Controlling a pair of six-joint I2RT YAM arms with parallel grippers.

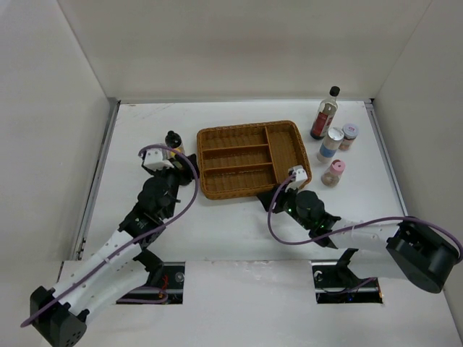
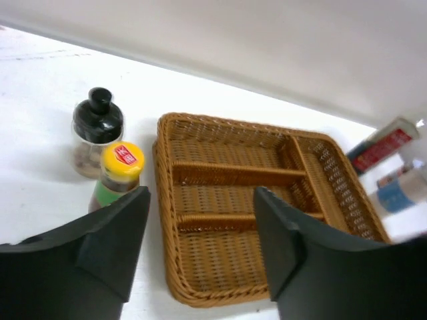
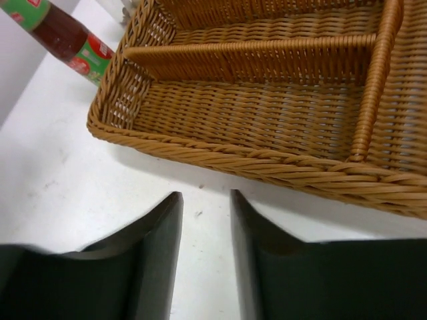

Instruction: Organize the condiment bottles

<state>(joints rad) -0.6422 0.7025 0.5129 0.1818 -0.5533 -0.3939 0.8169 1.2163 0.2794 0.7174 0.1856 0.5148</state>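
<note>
L gripper [image 2: 200, 193] spread, yellow-red-capped bottle [image 2: 119, 175] just beside one finger; R gripper [image 3: 205, 197] slightly parted

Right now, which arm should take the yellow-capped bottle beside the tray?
Left. The left pincer, open, sits right by the yellow-red-capped bottle, left of the wicker tray. The right pincer hangs at the tray's near right corner, with the tray between it and that bottle.

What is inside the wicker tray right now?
Nothing: all four compartments of the wicker tray show bare weave. In the top view its near right corner is covered by the right end effector.
</note>
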